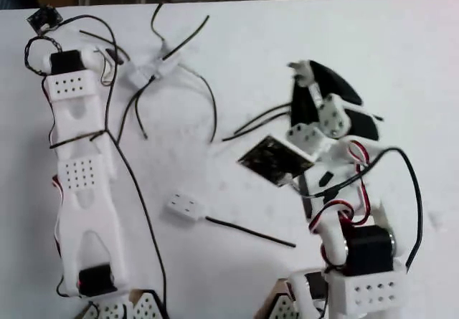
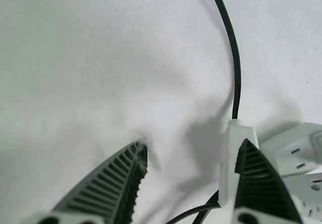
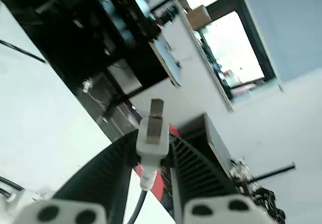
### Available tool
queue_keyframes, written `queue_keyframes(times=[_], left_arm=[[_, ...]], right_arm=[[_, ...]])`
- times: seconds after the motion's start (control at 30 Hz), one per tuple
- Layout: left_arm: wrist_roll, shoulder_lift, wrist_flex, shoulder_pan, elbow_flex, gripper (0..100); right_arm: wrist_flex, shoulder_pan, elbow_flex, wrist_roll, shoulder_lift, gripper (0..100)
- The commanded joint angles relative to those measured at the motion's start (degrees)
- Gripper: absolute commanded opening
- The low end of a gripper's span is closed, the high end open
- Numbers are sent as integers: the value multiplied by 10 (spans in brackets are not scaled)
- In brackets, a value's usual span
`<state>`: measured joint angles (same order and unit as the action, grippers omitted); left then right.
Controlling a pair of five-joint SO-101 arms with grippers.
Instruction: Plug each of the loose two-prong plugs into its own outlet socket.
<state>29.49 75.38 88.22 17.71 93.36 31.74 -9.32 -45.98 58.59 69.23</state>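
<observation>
White table carries everything, with dark shelving and a bright window beyond it in the right wrist view. Over it the right tool is clenched on a white two-prong plug. It holds the plug up off the table, prongs pointing away from the wrist and cord trailing down between the fingers. At the far left the left tool stands released, jaws spread, low over the table. One of its fingers sits just beside an outlet block on its side, which lies next to the socket cluster.

I judge the step in hand to be carrying the held plug to a socket. A lone outlet block lies mid-table between the arms and looks the nearest candidate. The next move calls for turning the prongs to face the slots and lining both up before pressing. The light block may slide unless braced.

Room is open over the bare middle of the table. Black cords sprawl around the cluster, and the far table edge runs not far behind it.
</observation>
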Motion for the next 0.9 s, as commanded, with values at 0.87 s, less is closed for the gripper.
queue_keyframes(times=[0.87], left_arm=[[-88,-252,131,-287,24,282]], right_arm=[[-711,145,-360,91,18,18]])
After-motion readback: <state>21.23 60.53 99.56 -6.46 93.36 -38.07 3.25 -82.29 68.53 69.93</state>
